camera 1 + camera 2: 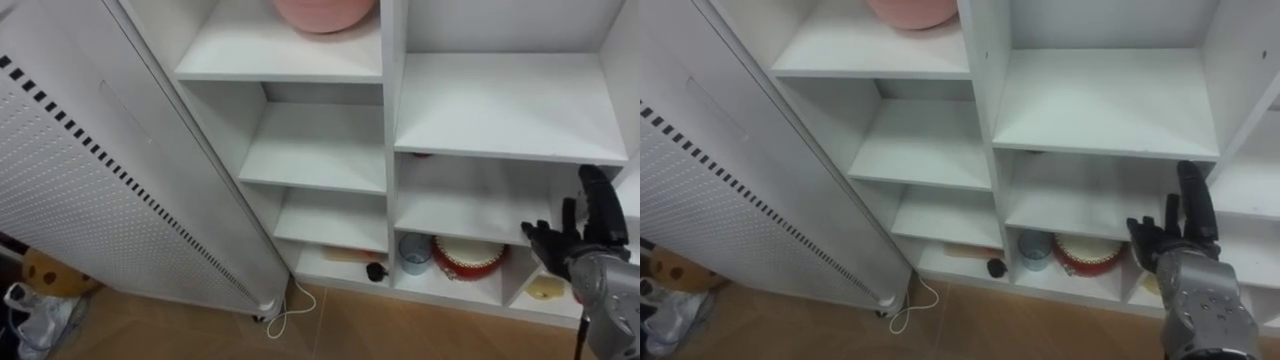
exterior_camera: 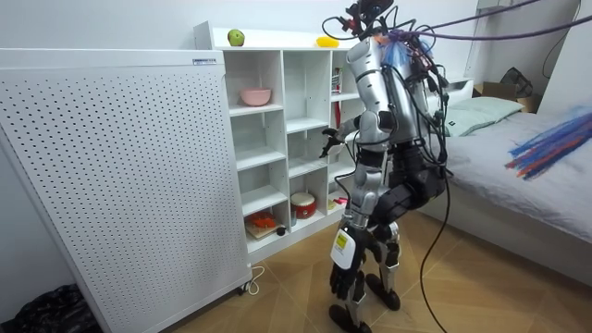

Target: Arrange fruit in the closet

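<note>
I stand facing the white closet (image 1: pixel 388 120) of open shelves. My right hand (image 1: pixel 583 248) is raised in front of the lower right cubbies, fingers straight and apart, holding nothing. In the room view that hand (image 2: pixel 330 139) reaches toward the middle shelves. A green apple (image 2: pixel 236 37) and a yellow fruit (image 2: pixel 326 42) lie on top of the closet. Something red (image 2: pixel 262 222) rests on a low shelf at the room view's left. The middle shelves before me are bare but for a small red thing at the back.
A pink bowl (image 1: pixel 325 12) sits on an upper shelf. The bottom row holds a blue cup (image 1: pixel 413 250), a red and white pot (image 1: pixel 470 257), a small dark object (image 1: pixel 375 270) and a yellow item (image 1: pixel 545 288). A white perforated panel (image 1: pixel 90 180) leans at my left. A bed (image 2: pixel 518 185) stands behind me.
</note>
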Available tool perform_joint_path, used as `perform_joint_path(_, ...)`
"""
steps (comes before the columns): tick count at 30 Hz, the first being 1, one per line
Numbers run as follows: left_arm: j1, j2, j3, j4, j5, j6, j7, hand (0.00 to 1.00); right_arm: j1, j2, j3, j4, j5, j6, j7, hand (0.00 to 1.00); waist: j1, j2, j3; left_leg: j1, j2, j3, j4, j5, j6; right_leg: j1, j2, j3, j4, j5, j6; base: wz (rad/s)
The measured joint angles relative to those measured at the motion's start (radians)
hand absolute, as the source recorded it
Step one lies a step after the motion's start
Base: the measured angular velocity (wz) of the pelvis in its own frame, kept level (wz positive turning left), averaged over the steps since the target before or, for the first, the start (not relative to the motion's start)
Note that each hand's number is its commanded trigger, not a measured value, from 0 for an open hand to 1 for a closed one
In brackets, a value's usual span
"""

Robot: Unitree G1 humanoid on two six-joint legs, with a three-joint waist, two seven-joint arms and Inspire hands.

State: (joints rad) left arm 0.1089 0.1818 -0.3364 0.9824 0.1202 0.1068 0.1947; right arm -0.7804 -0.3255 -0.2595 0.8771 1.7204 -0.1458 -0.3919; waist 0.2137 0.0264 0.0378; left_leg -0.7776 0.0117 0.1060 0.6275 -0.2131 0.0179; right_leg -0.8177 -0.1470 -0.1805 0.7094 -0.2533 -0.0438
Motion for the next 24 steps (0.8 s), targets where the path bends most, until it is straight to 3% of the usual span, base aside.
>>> perform_joint_path(4, 0.018, 0.000, 0.002, 0.007, -0.008, 0.001, -0.004, 0.00, 0.071, 0.002, 0.024, 0.104, -0.002, 0.044, 0.056, 0.00, 0.013, 0.000, 0.0023, 0.078, 0.019, -0.003, -0.028, -0.013, -0.005, 0.096, 0.024, -0.013, -0.061, 0.011, 0.001, -0.12)
perform_joint_path(10, 0.003, -0.002, 0.035, 0.038, -0.005, 0.005, -0.032, 0.00, 0.202, 0.007, 0.042, 0.298, -0.076, 0.085, 0.163, 0.00, 0.004, 0.004, 0.0033, 0.185, 0.017, -0.002, -0.096, -0.012, -0.006, 0.205, 0.027, -0.028, -0.138, 0.017, 0.009, -0.01)
perform_joint_path(13, 0.002, -0.006, 0.075, 0.064, 0.002, 0.009, -0.039, 0.00, 0.285, 0.032, 0.053, 0.374, -0.159, 0.095, 0.213, 0.00, -0.020, 0.005, 0.0040, 0.248, 0.010, -0.003, -0.139, -0.011, -0.007, 0.267, 0.030, -0.031, -0.165, 0.012, 0.017, 0.04)
perform_joint_path(15, 0.001, -0.006, 0.127, 0.090, 0.001, 0.010, -0.053, 0.00, 0.351, 0.053, 0.091, 0.451, -0.239, 0.124, 0.255, 0.00, -0.051, 0.005, 0.0045, 0.315, 0.011, -0.004, -0.178, -0.011, -0.007, 0.346, 0.034, -0.050, -0.219, 0.010, 0.022, 0.15)
perform_joint_path(21, 0.007, -0.007, 0.162, 0.108, 0.032, 0.006, -0.051, 0.00, 0.511, 0.118, 0.202, 0.529, -0.481, 0.157, 0.288, 0.00, -0.081, -0.001, 0.0032, 0.476, 0.010, -0.004, -0.280, -0.008, -0.012, 0.516, 0.052, -0.068, -0.336, 0.021, 0.040, 0.02)
perform_joint_path(24, 0.022, -0.009, 0.208, 0.106, 0.071, 0.002, -0.043, 0.00, 0.596, 0.147, 0.247, 0.532, -0.638, 0.181, 0.305, 0.00, -0.107, -0.013, -0.0080, 0.544, 0.009, -0.004, -0.318, -0.008, -0.012, 0.595, 0.062, -0.074, -0.392, 0.026, 0.049, 0.04)
